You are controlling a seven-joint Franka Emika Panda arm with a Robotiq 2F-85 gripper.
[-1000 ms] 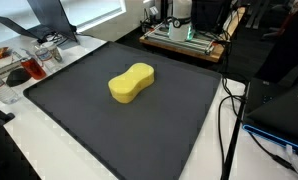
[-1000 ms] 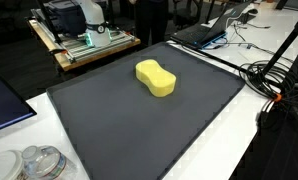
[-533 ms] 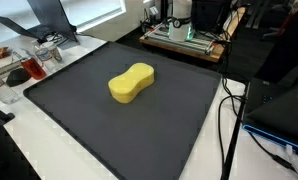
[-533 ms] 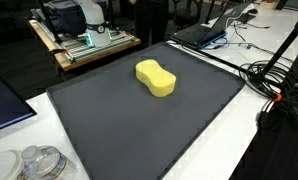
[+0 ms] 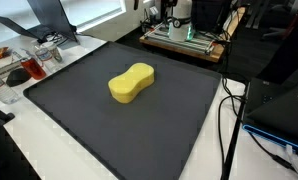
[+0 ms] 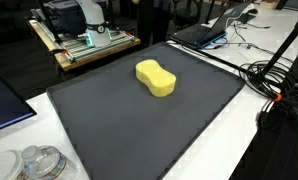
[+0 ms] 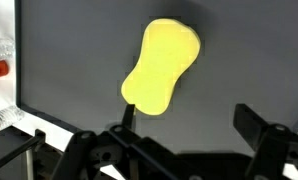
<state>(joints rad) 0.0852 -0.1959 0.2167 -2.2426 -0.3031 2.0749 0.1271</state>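
Note:
A yellow, peanut-shaped sponge (image 5: pixel 131 82) (image 6: pixel 156 79) lies flat near the middle of a dark grey mat (image 5: pixel 139 130) (image 6: pixel 139 130) in both exterior views. Only the white lower part of the arm and, at the top edge of the first, the gripper's fingertips show in the exterior views. In the wrist view the sponge (image 7: pixel 162 66) lies on the mat (image 7: pixel 79 60) well below the camera, with my gripper (image 7: pixel 187 118) high above it. Its two dark fingers (image 7: pixel 254 123) stand wide apart, open, with nothing between them. The sponge's near end sits just beyond the one thin finger.
A wooden bench with the lower part of the arm on it stands behind the mat. Clear containers (image 5: pixel 29 62) (image 6: pixel 39 162) sit on the white table off one corner. Cables (image 5: pixel 229 120) (image 6: pixel 274 80) and a laptop (image 6: pixel 204 32) lie along another side.

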